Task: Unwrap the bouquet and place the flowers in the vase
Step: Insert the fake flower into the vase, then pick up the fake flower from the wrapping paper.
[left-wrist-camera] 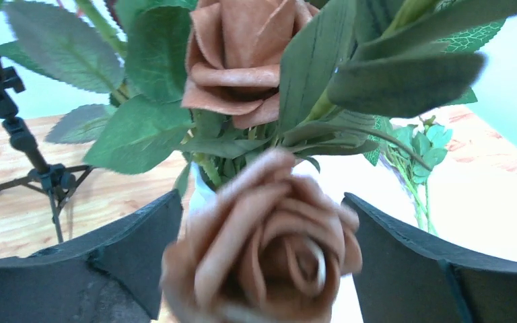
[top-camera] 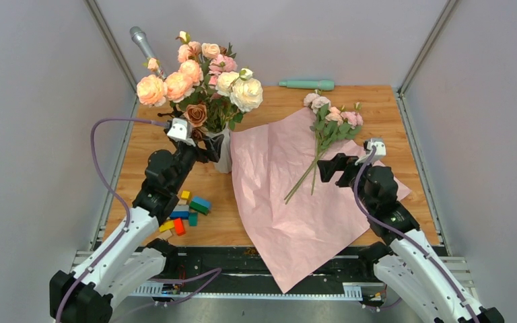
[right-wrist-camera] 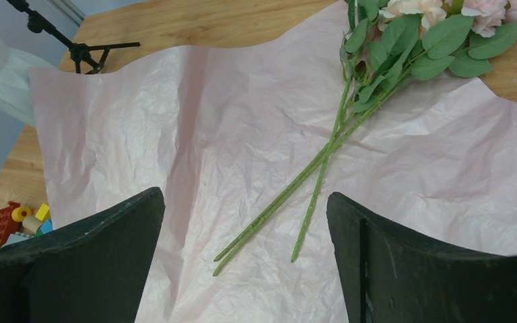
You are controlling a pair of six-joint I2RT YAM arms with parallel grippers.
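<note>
L tool (left-wrist-camera: 262,222) spread wide, blurry brown rose (left-wrist-camera: 262,266) btwn its fingers; can't tell if touching. Just beyond, white vase (top-camera: 225,158), upper left of centre in top view, packed w/ big peach, cream & pink blooms (top-camera: 198,77). R tool (right-wrist-camera: 242,222) spread too, holding nothing, over opened pink paper (right-wrist-camera: 141,134). Small pink-white flowers (top-camera: 324,124) lie on the paper centre-right, stems toward R tool, well apart from vase.
</note>
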